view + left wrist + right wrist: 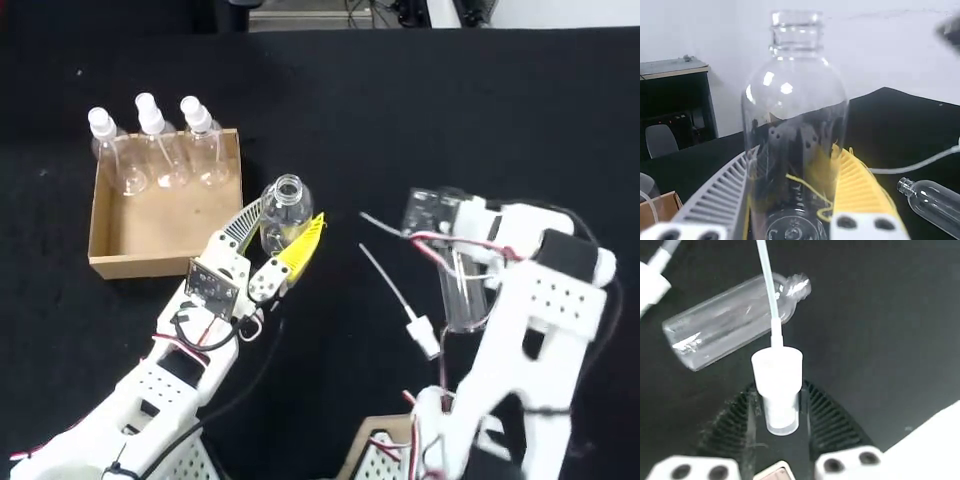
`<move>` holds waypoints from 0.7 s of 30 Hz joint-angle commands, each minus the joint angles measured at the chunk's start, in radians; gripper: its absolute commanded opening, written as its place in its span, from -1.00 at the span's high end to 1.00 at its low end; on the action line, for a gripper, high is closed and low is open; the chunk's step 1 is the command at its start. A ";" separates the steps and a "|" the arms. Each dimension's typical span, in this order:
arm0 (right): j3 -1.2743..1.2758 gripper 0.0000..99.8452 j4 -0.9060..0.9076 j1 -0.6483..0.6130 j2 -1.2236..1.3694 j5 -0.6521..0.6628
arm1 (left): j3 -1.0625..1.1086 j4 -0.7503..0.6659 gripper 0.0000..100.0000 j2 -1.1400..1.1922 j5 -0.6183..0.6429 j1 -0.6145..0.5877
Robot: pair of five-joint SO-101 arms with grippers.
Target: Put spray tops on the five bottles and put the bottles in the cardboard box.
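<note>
1. While it sits upright and uncapped just beside the box (110, 262), one bottle (284, 205) is clamped between the left tool's (290, 222) two fingers.
2. Right tool (780, 395) is closed on a top (776, 370), its tube pointing away.
3. Second bare bottle (735, 317) lies on the tabletop (400, 120), near a loose top (424, 333).
4. Three capped bottles (165, 150) sit along the box's far wall.
</note>
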 commanded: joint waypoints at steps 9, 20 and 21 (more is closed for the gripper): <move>-0.130 0.98 -0.207 0.261 0.450 -0.002 | 0.027 -0.023 0.94 -0.009 0.011 0.010; -0.424 0.55 -0.199 0.255 0.748 -0.829 | 0.027 -0.023 0.94 -0.009 0.011 0.002; -0.438 0.47 -0.199 0.255 0.766 -0.927 | 0.027 -0.023 0.94 -0.009 0.011 0.002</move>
